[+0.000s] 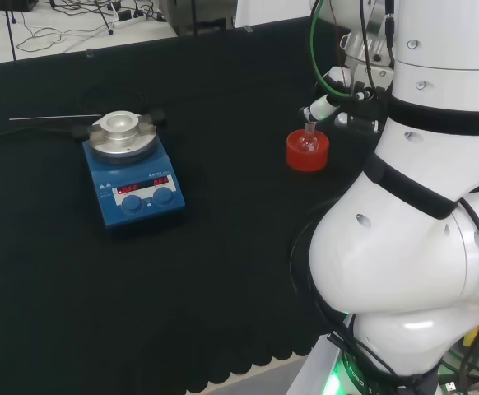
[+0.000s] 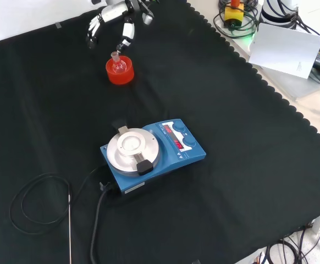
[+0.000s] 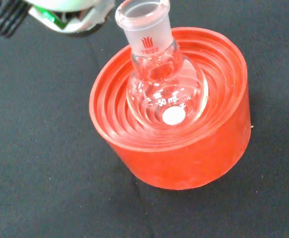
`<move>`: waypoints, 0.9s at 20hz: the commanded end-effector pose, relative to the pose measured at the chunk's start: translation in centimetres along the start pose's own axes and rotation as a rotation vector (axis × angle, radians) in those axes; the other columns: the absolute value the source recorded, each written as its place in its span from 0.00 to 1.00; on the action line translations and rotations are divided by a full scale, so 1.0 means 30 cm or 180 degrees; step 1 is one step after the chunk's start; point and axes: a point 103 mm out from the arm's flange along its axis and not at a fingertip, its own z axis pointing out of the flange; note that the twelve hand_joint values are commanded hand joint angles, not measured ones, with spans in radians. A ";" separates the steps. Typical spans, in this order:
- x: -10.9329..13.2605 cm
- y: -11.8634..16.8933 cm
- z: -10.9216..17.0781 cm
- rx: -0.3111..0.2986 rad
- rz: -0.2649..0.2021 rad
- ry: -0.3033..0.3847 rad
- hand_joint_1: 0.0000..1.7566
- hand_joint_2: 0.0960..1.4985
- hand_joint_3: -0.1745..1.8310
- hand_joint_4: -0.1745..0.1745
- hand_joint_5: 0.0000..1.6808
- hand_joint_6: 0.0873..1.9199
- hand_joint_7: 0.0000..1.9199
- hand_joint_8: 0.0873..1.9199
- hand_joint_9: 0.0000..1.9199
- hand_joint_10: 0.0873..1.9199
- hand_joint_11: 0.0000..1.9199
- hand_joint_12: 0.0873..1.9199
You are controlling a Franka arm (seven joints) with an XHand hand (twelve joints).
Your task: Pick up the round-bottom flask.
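One round-bottom flask (image 3: pixel 164 94) sits upright in its red stand (image 2: pixel 120 71) (open cloth (image 2: pixel 215 99) around), the hand (image 2: pixel 113 19) spread just above

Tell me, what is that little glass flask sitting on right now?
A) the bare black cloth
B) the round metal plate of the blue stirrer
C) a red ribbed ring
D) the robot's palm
C: the round-bottom flask rests upright in the hollow of the red ribbed ring, which stands on the black cloth apart from the blue stirrer; the hand is above it with fingers not closed on the glass.
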 end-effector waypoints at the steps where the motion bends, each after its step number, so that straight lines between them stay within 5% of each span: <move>1: -0.005 -0.006 0.040 0.0016 -0.0002 0.0049 0.49 0.34 0.41 0.45 0.37 0.00 0.15 0.30 0.27 0.30 0.12 0.71; 18: -0.015 0.022 0.126 0.0087 0.0027 0.0060 0.51 0.35 0.40 0.40 0.39 0.08 0.17 0.30 0.30 0.28 0.15 0.70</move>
